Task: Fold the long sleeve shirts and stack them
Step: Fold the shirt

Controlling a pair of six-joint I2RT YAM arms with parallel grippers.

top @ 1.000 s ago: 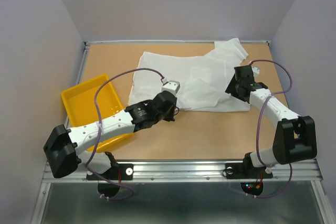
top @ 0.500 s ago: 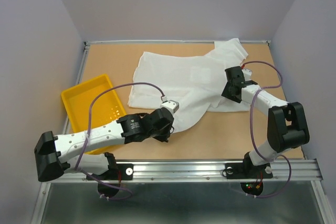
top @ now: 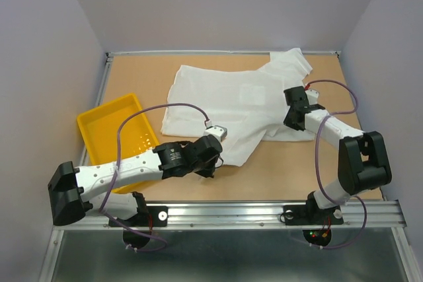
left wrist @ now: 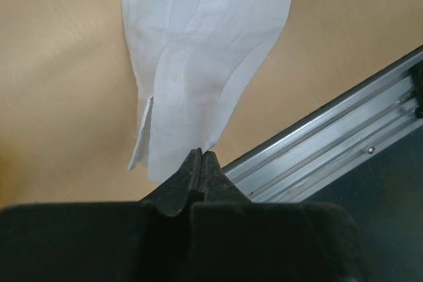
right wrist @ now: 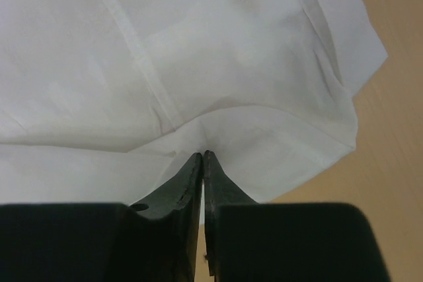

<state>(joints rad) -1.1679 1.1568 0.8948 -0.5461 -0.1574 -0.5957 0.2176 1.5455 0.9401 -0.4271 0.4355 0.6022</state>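
Near the front edge of the bench (top: 284,166), the left arm's fingers (left wrist: 201,155) are pressed together on the cuff corner of a sleeve (left wrist: 198,64). From them the sleeve runs straight away, its long axis slanting back and to the right into the white shirt (top: 225,94), which lies spread from the bench's middle to its far-right corner. Farther back on the right, the right arm's fingers (right wrist: 202,156) pinch a puckered fold at the shoulder. The left arm looks better placed to carry the sleeve back over the body.
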